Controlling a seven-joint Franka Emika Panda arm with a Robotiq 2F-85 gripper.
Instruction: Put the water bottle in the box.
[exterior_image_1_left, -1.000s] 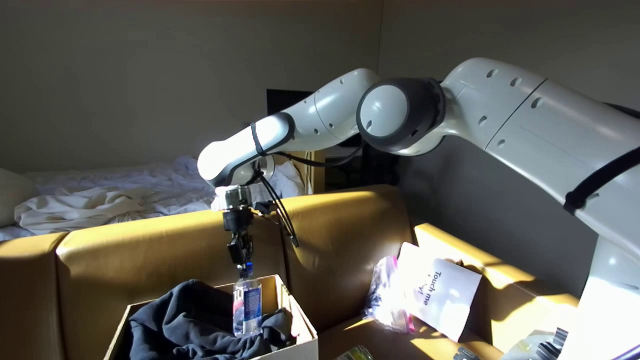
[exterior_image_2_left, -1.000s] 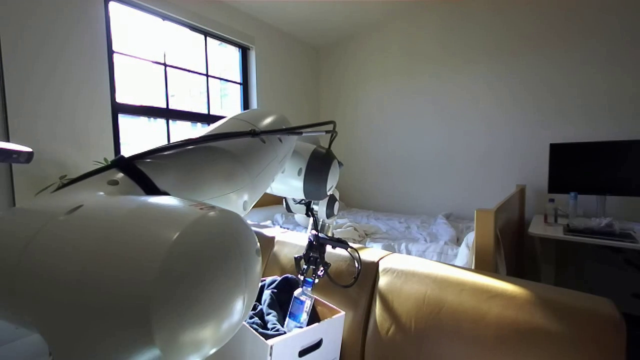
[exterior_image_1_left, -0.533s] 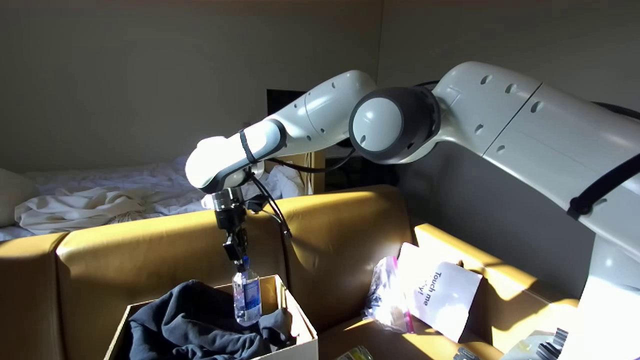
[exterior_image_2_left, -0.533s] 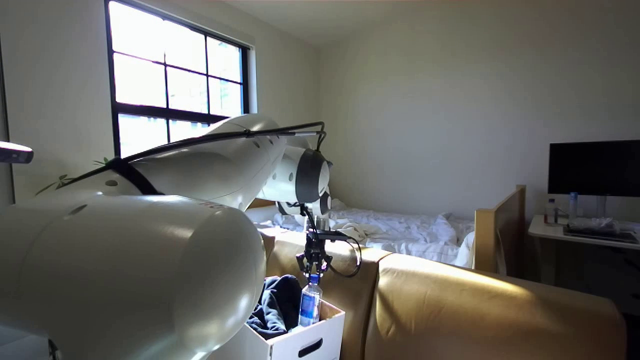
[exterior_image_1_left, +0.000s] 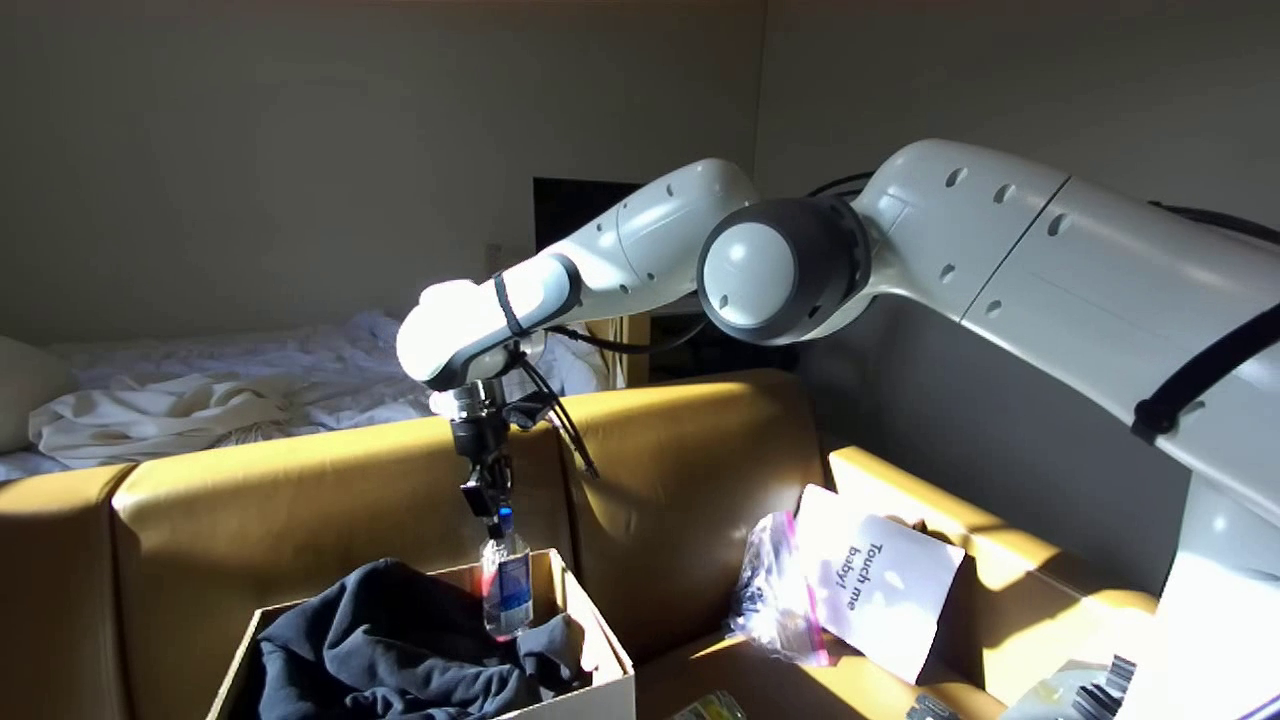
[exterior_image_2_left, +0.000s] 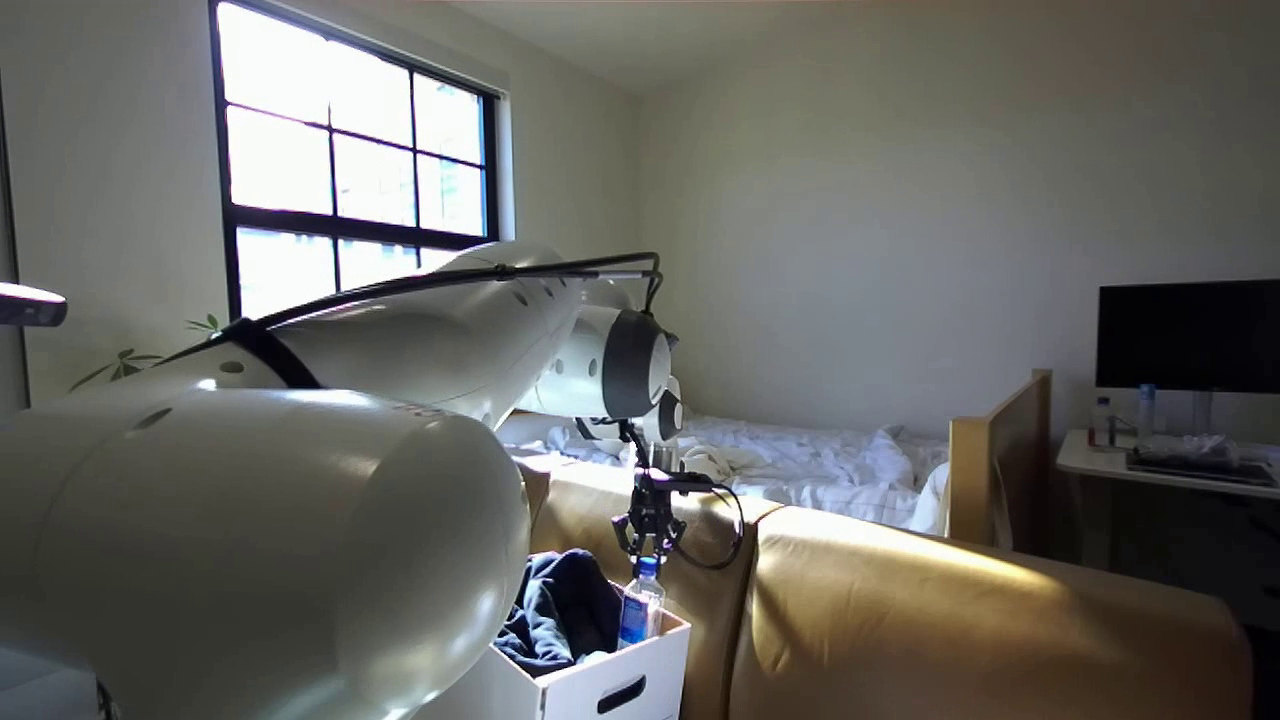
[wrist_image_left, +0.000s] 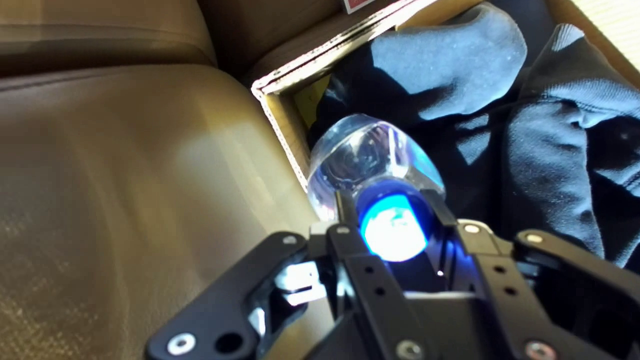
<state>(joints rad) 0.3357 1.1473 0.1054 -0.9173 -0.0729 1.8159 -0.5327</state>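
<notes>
The water bottle is a small clear bottle with a blue cap and a label. It hangs nearly upright in both exterior views (exterior_image_1_left: 510, 597) (exterior_image_2_left: 640, 612), and its shoulder shows in the wrist view (wrist_image_left: 350, 145). My gripper (exterior_image_1_left: 500, 525) points down and is shut on the bottle's blue cap; its fingers flank the cap in the wrist view (wrist_image_left: 392, 210). The box (exterior_image_1_left: 610, 670) is cardboard, open at the top, and holds bunched dark fabric (exterior_image_1_left: 390, 640). The bottle's lower part is over the box's back corner, near the fabric; whether it touches the fabric I cannot tell.
The box stands on a tan leather sofa (exterior_image_1_left: 300, 510), close to its backrest. To the right on the sofa lie a plastic bag (exterior_image_1_left: 780, 590) and a white paper sheet (exterior_image_1_left: 880, 590) with writing. A bed (exterior_image_2_left: 800, 460) is behind the sofa.
My gripper and the bottle have moved slightly right in the second exterior view. The bottle hangs straighter there than one second ago. The box has not moved.
</notes>
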